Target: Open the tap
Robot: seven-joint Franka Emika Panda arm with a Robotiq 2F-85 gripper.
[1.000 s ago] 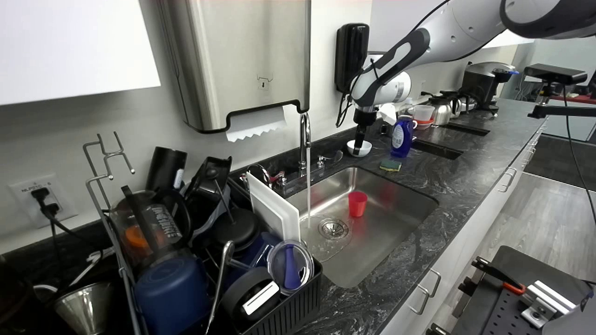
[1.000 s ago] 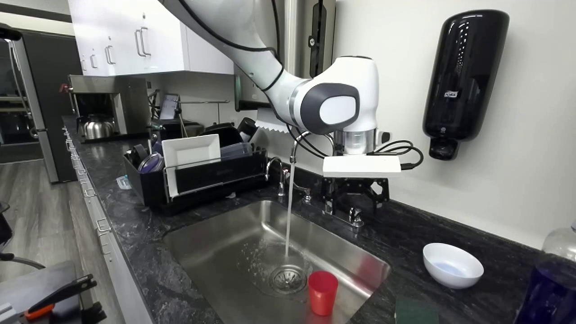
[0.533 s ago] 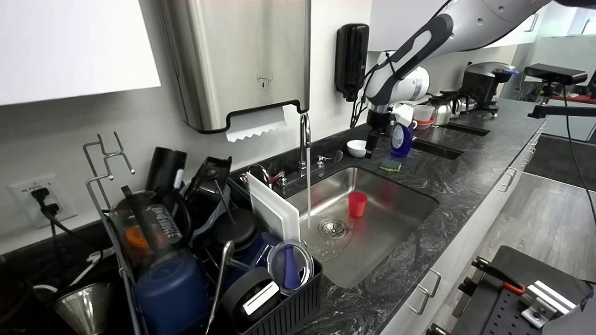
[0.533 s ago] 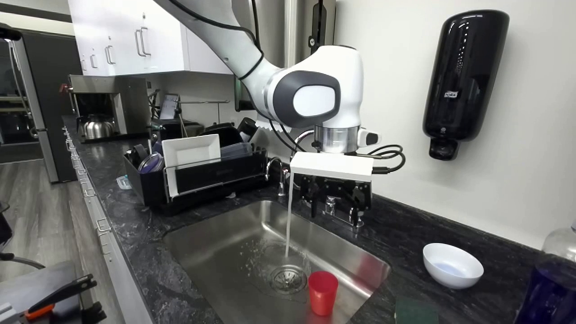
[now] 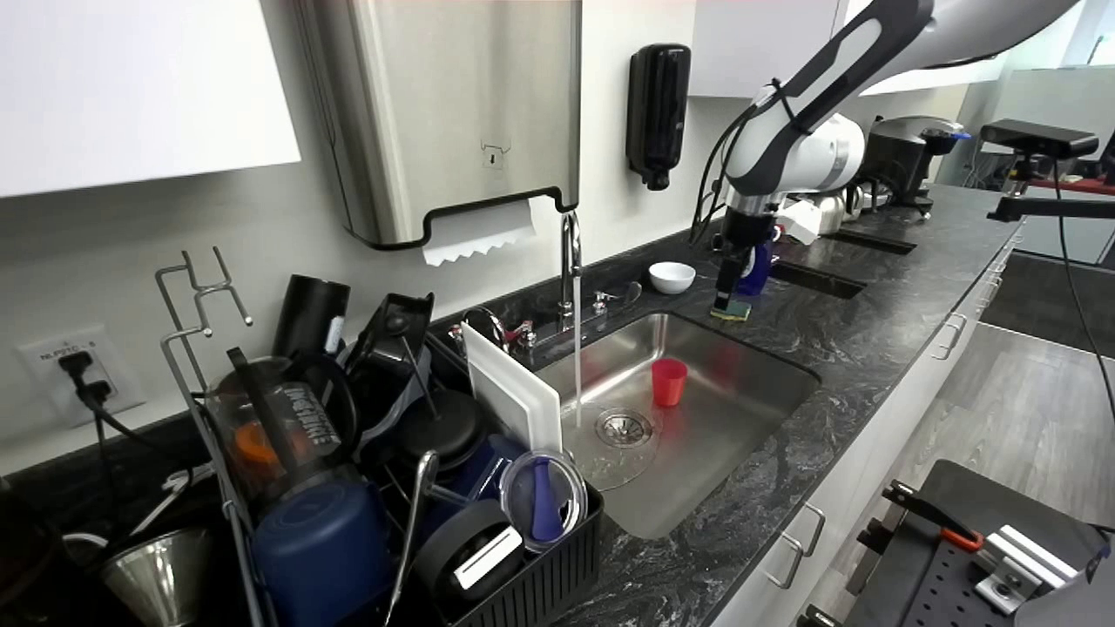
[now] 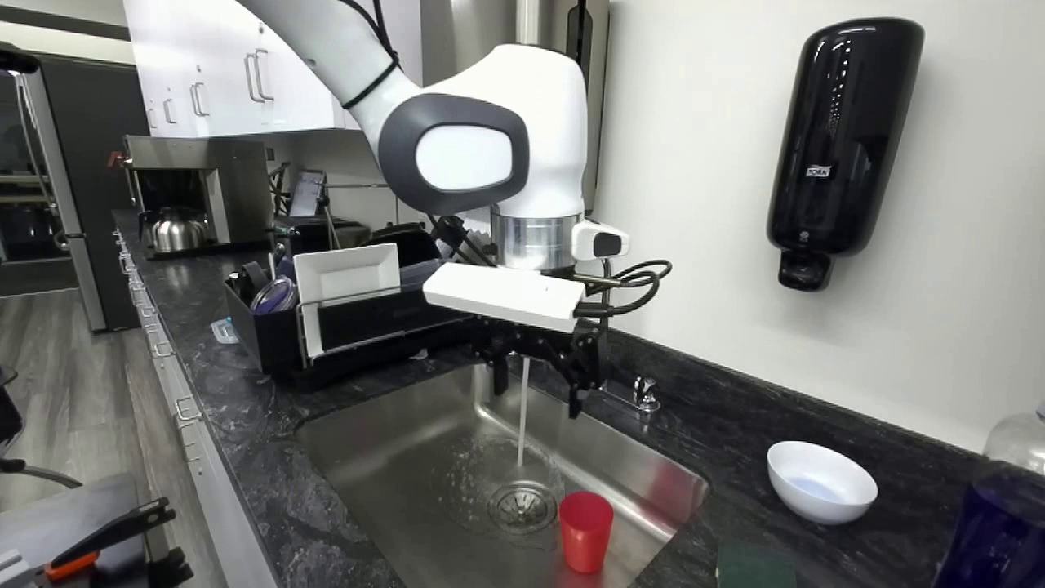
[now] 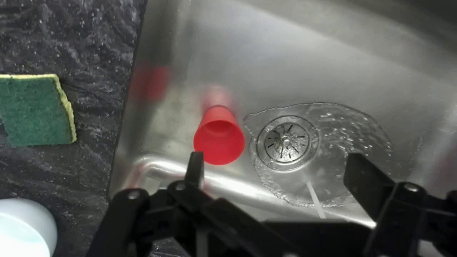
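The slim chrome tap (image 5: 568,252) stands upright behind the sink in an exterior view. Water runs from its spout in a thin stream (image 6: 522,416) into the sink; the stream also shows in the wrist view (image 7: 316,200). A small metal handle (image 5: 601,300) is at the tap's base; a handle (image 6: 647,394) also shows in an exterior view, where the spout is hidden behind my gripper and arm. My gripper (image 7: 275,155) is open and empty, fingers spread, above the sink. It is apart from the handle. In an exterior view my gripper (image 6: 537,400) points down beside the stream.
The steel sink (image 6: 367,506) holds an upright red cup (image 7: 219,139) beside the drain. A white bowl (image 6: 821,483), a green sponge (image 7: 35,110) and a blue soap bottle (image 5: 754,274) stand on the counter. A full dish rack (image 5: 557,566) borders the sink.
My gripper and arm have moved away from the wall and the tap handle, out over the sink. The water runs in all frames. Cup, bowl and sponge have not moved.
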